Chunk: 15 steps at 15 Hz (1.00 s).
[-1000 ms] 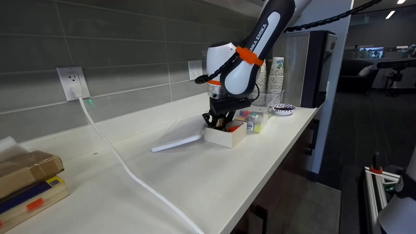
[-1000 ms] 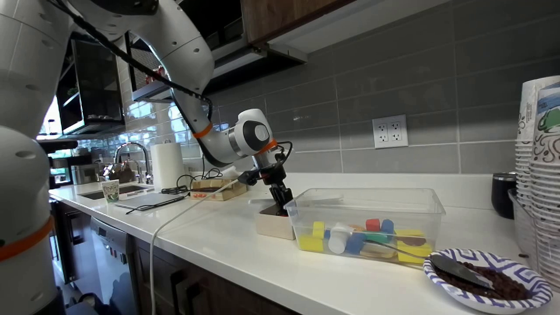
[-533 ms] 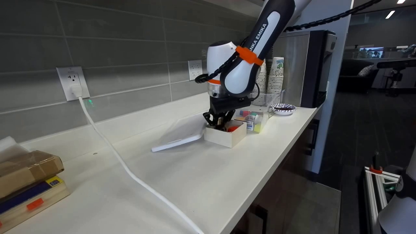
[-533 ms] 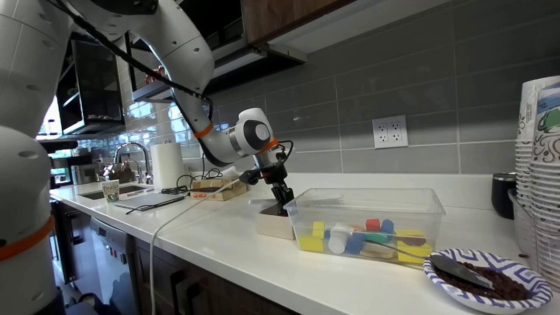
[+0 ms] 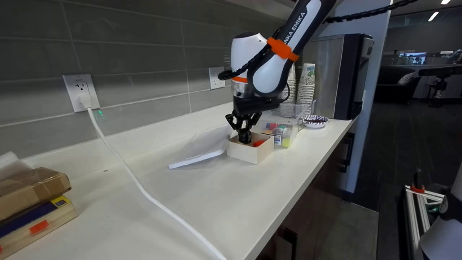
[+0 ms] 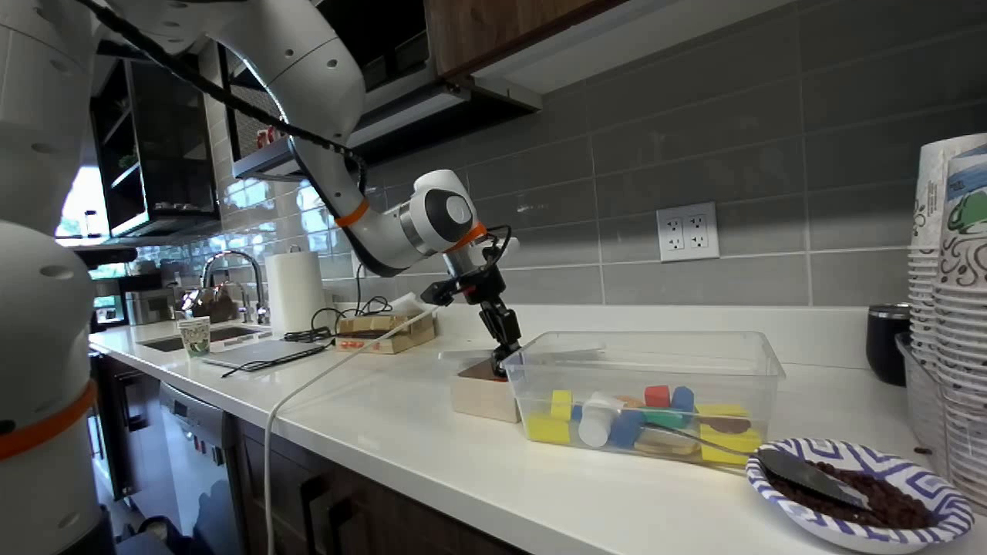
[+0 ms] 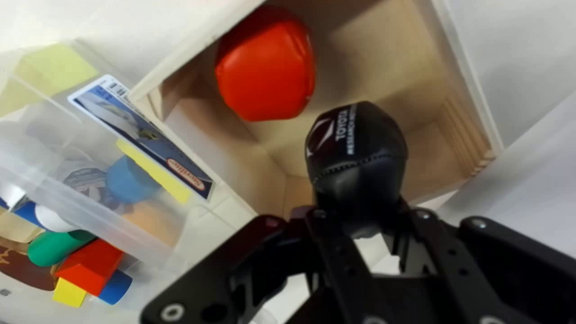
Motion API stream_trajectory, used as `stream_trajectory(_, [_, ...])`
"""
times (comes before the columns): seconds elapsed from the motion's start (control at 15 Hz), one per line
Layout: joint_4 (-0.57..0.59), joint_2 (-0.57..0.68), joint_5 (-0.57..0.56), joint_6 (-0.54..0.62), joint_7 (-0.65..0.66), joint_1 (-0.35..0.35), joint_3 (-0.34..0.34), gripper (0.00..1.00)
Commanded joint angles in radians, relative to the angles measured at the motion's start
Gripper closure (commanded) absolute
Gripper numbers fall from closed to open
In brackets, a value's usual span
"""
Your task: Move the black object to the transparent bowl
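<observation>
The black object is a black ball [image 7: 360,148] with white lettering, held between the fingertips of my gripper [image 7: 370,214]. My gripper [image 5: 244,129] points down over a light wooden box [image 5: 247,153], and the ball [image 5: 244,137] hangs at about the box's rim height. A red ball [image 7: 267,74] lies in the box. A clear plastic bin [image 6: 640,370] with coloured blocks stands beside the box; it also shows in the wrist view [image 7: 112,216]. A separate clear bowl cannot be made out in these frames.
A white lid-like panel [image 5: 202,146] leans by the box's other side. A patterned plate [image 6: 860,493] of brown bits with a spoon, and stacked cups [image 6: 960,324], stand past the bin. A white cable [image 5: 144,187] crosses the counter. The tiled wall [image 5: 144,72] runs behind.
My gripper and arm are rising out of the wooden box. The black ball has come up with it and now shows below the fingertips. The box and bin have not moved.
</observation>
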Motion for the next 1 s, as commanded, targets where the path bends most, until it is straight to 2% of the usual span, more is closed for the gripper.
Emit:
stream_trajectory(0.0, [-0.057, -0.106, -0.078, -0.046, 0.096, 0.004, 0.007, 0.93])
stream_trajectory(0.33, [-0.105, -0.218, -0.145, -0.101, 0.225, -0.035, 0.055, 0.93])
stream_trajectory(0.53, [-0.133, -0.292, -0.141, -0.122, 0.277, -0.076, 0.091, 0.93])
stream_trajectory(0.93, [-0.134, -0.383, -0.126, -0.139, 0.414, -0.210, 0.132, 0.93])
